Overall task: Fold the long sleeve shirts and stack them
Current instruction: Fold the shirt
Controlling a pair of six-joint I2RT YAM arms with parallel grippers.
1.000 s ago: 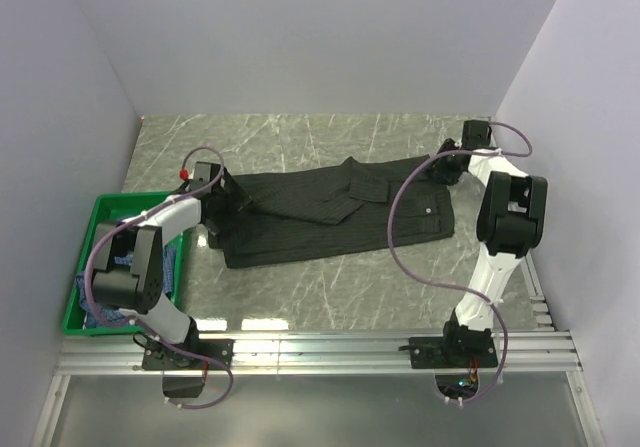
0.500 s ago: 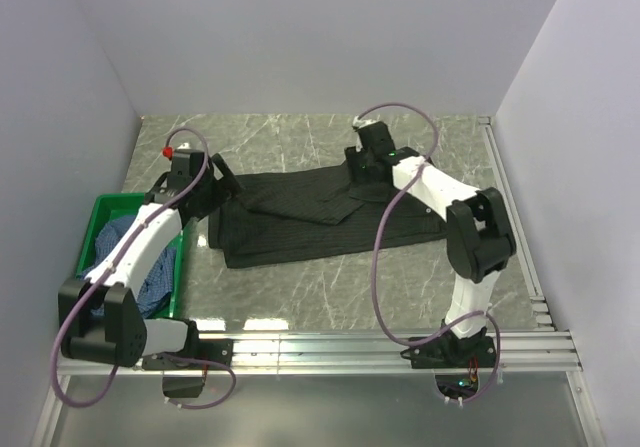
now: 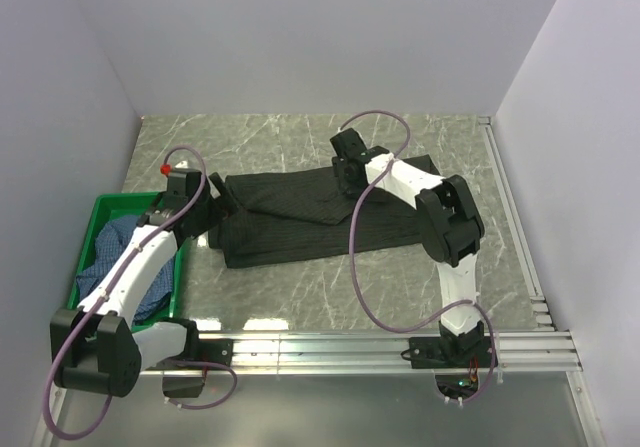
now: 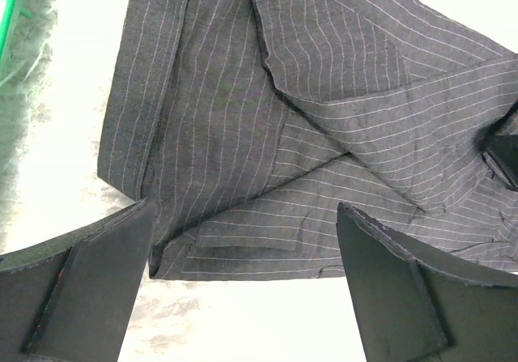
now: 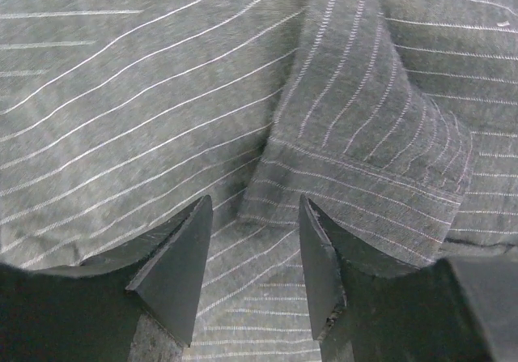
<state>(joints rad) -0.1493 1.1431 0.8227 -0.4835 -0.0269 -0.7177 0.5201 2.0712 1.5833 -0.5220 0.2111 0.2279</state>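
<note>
Black soft cloth collared shirt (image 3: 300, 229) with fine pale pinstripes. Blue soft cloth shirt (image 3: 108, 237) inside a bright green plastic crate (image 3: 88, 242). Grey marbled worktop (image 3: 300, 142) with white veins.

Bare table (image 3: 300, 292) is lying open along the near side of the black shirt (image 3: 300, 229), and another strip is running along its far side. Right arm (image 3: 400, 177) and purple cable (image 3: 352, 252) are crossing over the shirt's right half, blocking passage there. Green crate (image 3: 122, 200) is filling the left edge against the wall (image 3: 60, 117), with the left arm (image 3: 140, 257) stretching over it.
</note>
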